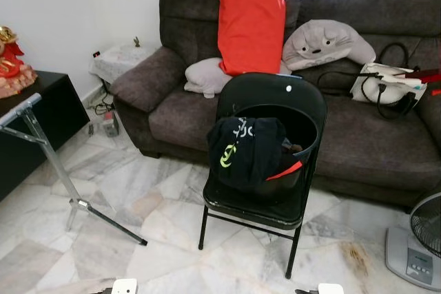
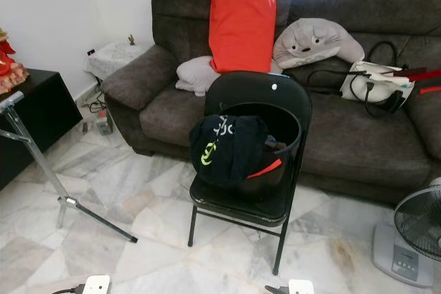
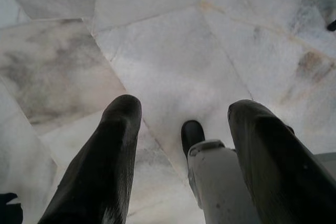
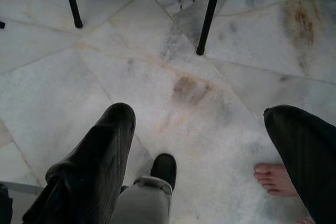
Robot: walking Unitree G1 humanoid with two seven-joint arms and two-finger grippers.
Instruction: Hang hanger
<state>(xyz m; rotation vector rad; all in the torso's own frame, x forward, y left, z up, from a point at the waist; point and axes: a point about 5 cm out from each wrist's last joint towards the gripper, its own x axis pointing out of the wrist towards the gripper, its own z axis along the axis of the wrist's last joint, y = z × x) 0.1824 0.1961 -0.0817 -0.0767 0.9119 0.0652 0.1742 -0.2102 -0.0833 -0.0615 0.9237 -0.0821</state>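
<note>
Both arms move slowly; red hanger sits in the basket on the chair.

Head view: hanger (image 1: 284,169) in black basket (image 1: 306,129), chair (image 1: 265,204), well ahead.
Left gripper (image 3: 181,129): fingers apart, empty, over marble floor (image 3: 173,51).
Right gripper (image 4: 202,135): apart, empty, chair legs ahead, a bare foot (image 4: 274,178) beside.

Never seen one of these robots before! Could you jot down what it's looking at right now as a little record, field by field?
Place: living room, marble floor
Ahead: black folding chair before a dark sofa
On chair: black basket of dark clothes
On sofa: red cushion, grey plush pillow
To the left: metal stand
Left gripper: open, empty, over floor
Right gripper: open, empty, over floor
Also: a person's bare foot
</note>
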